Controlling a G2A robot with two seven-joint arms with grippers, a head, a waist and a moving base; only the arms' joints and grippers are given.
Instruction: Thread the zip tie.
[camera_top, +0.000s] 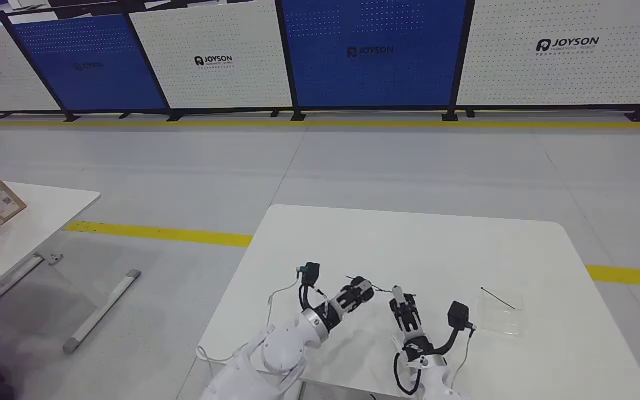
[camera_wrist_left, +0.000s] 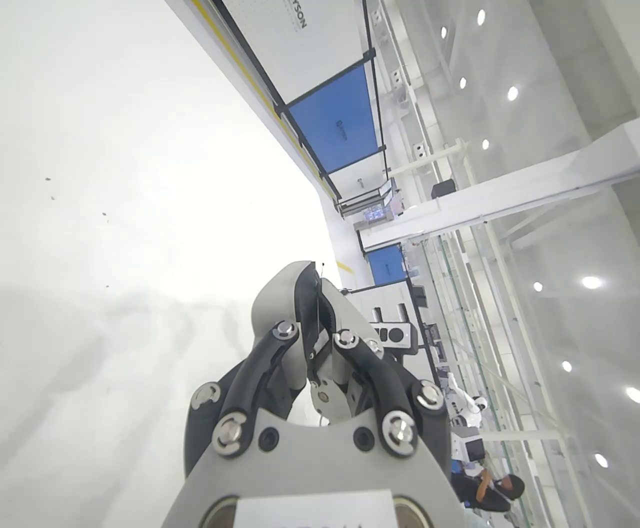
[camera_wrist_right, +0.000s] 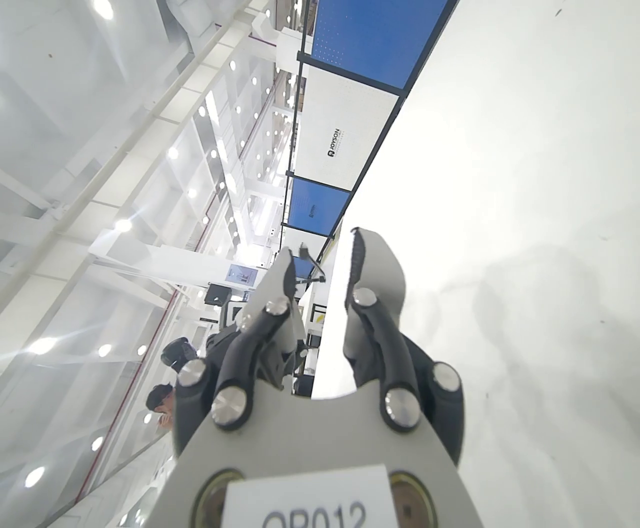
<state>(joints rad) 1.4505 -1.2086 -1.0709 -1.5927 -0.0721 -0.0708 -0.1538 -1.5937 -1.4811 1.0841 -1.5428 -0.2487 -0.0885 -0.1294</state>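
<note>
We are looking at an industrial test hall: perforated partition panels (camera_top: 375, 50), a yellow floor line (camera_top: 160, 233), a white table (camera_top: 420, 240) and high ceiling lights (camera_wrist_left: 591, 282) are surrounding us.

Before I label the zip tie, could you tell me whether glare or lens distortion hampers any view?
Left wrist view: the table glares white and its edge bows, yet the zip tie in the left gripper reads dark. Right wrist view: ceiling lamps flare. Top view: even light.

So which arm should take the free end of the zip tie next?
Right, probably. The left gripper is shut on the zip tie, while the right gripper is open, empty and close beside it.
</note>
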